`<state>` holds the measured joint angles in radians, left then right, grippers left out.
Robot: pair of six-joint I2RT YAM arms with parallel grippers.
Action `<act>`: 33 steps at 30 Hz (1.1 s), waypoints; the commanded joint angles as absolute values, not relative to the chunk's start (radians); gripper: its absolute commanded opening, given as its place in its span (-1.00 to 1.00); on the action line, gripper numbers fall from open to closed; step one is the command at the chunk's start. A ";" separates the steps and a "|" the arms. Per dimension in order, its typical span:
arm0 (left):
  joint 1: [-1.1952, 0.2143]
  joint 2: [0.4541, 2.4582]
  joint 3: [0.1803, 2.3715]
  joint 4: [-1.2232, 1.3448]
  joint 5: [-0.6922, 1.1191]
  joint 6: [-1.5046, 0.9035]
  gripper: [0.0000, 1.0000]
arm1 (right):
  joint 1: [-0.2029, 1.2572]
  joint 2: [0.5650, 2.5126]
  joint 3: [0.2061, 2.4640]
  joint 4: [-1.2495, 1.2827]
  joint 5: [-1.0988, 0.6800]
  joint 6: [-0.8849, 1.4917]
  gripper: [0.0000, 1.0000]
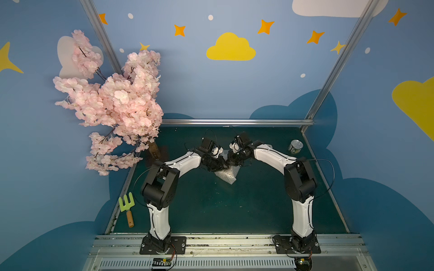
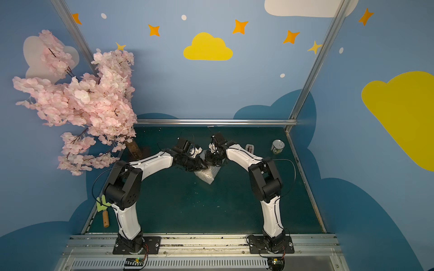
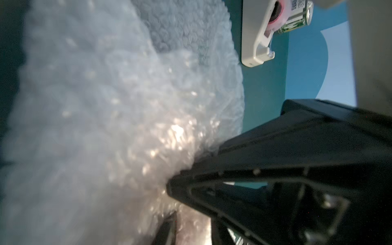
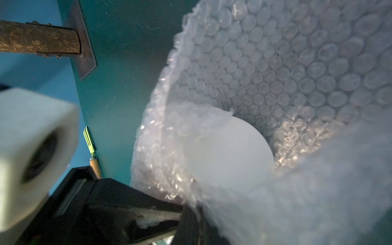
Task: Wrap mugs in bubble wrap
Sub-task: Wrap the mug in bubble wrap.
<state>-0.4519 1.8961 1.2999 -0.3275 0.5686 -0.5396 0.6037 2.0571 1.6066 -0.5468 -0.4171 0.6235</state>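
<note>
Wrapping: bubble wrap [image 4: 286, 70] rings the mug [image 4: 229, 152], end open.
Right tool [image 4: 184, 212]: clenched on its edge.
Left tool [image 1: 224, 166]: cannot tell.
Next: likely tuck the end.

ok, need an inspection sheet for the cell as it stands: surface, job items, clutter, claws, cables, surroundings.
Surface: dark green table, a few pale specks.
Job's things: bubble wrap bunched up mid-table; mug inside it, only a cream patch shows in the right wrist view.
Clutter: silver can far right; tape dispenser beside the right arm; garden fork near the left edge; blossom tree far left.
Grippers: right claw shut on the wrap's edge; left claw against the wrap, open or shut unclear.
Cables: black loops on both arms, apart from the wrap.
Surroundings: blue painted walls; aluminium frame rail behind the table.
</note>
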 commanded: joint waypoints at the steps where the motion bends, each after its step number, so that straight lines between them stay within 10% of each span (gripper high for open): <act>1: -0.440 1.830 1.263 -0.345 0.517 -0.537 -0.09 | 0.618 2.089 1.599 -0.634 -0.378 0.604 -1.00; 33: -0.448 1.916 1.336 -0.468 0.293 -0.559 0.25 | 0.642 2.153 1.625 -0.630 -0.463 0.610 -1.00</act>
